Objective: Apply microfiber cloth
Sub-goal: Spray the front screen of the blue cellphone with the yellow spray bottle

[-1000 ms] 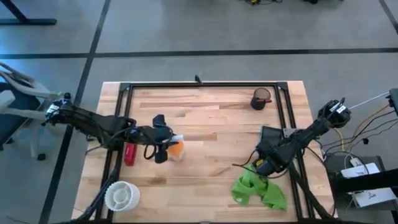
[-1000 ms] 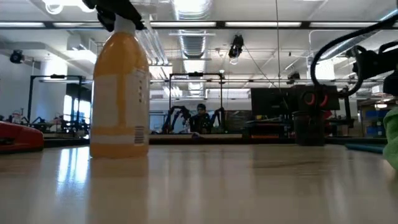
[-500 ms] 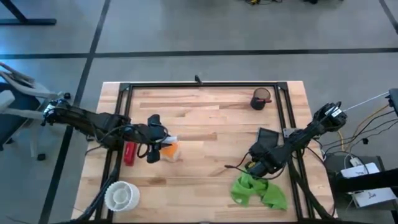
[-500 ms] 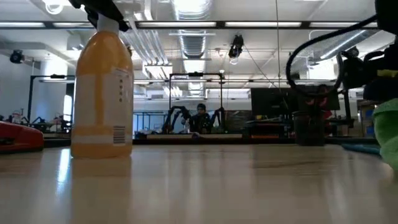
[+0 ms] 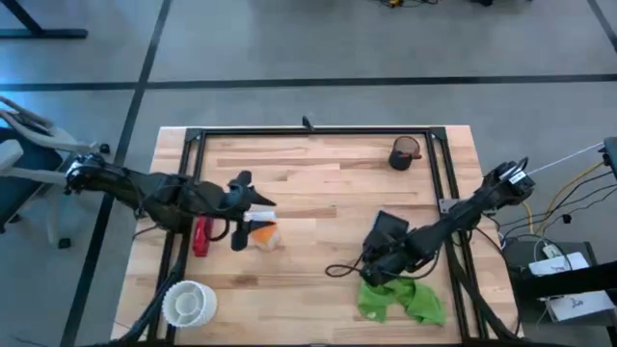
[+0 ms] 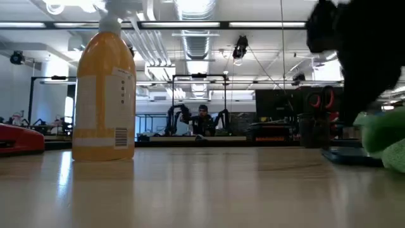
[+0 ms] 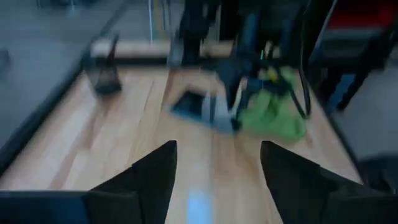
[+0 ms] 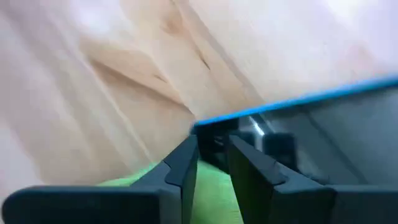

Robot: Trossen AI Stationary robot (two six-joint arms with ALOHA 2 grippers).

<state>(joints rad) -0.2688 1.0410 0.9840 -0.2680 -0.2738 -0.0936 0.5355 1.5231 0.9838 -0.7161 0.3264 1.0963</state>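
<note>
Lime-green cloth point(image 5: 400, 301) bunched near the table's point(image 5: 318, 164) front edge on the right side, touching the dark tablet point(image 5: 388, 231) just behind it. Right gripper point(image 5: 378, 271) low at the cloth's back edge, fingers point(image 8: 180, 165) narrow with only a slim gap — pinching the tablet's corner, going by the wrist view, though the grip itself partly hidden. Probably held so in order to move the tablet and set it down by the cloth. Left gripper point(image 5: 243, 207) beside the top of the orange spray bottle point(image 5: 262, 234), fingers point(image 7: 149, 177) spread wide, holding nothing; bottle upright on the wood, red object point(image 5: 201, 236) just beside it. Likely hovering there to take the bottle.

Against half a second back: right arm reached further toward table centre, tablet shifted with it, cloth still where it was. Left gripper — then over the bottle's head — now off it and open. Bottle in the same spot as then. Low view now blocked on its right by the dark arm.
</note>
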